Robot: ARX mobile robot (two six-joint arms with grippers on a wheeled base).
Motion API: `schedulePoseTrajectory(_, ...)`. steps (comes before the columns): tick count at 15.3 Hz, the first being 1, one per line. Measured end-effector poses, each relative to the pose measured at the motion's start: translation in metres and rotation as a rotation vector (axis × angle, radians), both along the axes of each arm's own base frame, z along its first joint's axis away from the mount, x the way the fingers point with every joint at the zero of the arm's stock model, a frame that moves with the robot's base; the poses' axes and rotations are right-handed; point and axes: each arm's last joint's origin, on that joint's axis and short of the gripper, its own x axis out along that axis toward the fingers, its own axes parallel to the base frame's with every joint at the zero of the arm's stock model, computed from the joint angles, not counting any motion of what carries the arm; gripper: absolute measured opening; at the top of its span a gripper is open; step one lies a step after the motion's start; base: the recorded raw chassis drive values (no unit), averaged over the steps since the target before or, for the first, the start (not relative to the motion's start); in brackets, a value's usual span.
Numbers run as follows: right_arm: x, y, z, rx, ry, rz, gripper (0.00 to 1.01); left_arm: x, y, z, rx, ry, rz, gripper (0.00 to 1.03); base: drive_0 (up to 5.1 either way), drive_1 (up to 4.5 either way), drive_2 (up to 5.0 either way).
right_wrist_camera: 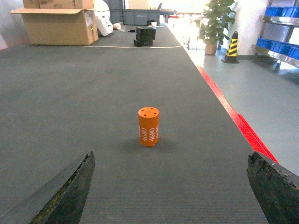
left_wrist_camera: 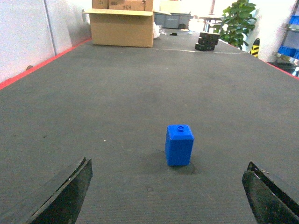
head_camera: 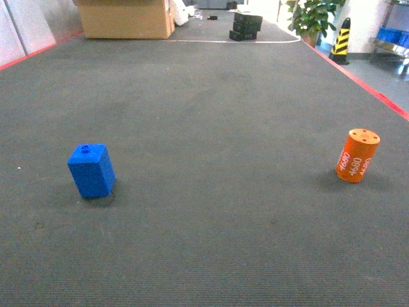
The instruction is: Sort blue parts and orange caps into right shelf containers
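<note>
A small blue part (head_camera: 92,170) stands upright on the dark grey mat at the left. In the left wrist view the blue part (left_wrist_camera: 179,145) sits ahead of my left gripper (left_wrist_camera: 167,179), which is open and empty, fingers wide apart. An orange cap (head_camera: 358,155) marked "4680" stands upright at the right. In the right wrist view the orange cap (right_wrist_camera: 148,126) lies ahead of my open, empty right gripper (right_wrist_camera: 171,175). Neither gripper shows in the head view. Blue containers (right_wrist_camera: 280,11) sit on a steel shelf (right_wrist_camera: 278,55) far to the right.
The table's red edge (right_wrist_camera: 233,116) runs along the right side. A cardboard box (head_camera: 126,18) and black blocks (head_camera: 246,26) stand at the far end. A potted plant (right_wrist_camera: 215,21) and a striped cone (right_wrist_camera: 231,47) stand on the floor beyond.
</note>
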Motion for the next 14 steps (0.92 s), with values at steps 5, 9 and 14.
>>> schedulePoseTrajectory(5, 0.0000, 0.0000, 0.0000, 0.000, 0.000, 0.000, 0.98, 0.0000, 0.0000, 0.0000, 0.000, 0.000, 0.000, 0.98, 0.0, 0.00, 0.0)
schedulePoseTrajectory(9, 0.0000, 0.0000, 0.0000, 0.000, 0.000, 0.000, 0.98, 0.0000, 0.0000, -0.0001, 0.000, 0.000, 0.000, 0.98, 0.0, 0.00, 0.0)
schedulePoseTrajectory(14, 0.0000, 0.0000, 0.0000, 0.000, 0.000, 0.000, 0.98, 0.0000, 0.0000, 0.0000, 0.000, 0.000, 0.000, 0.98, 0.0, 0.00, 0.0)
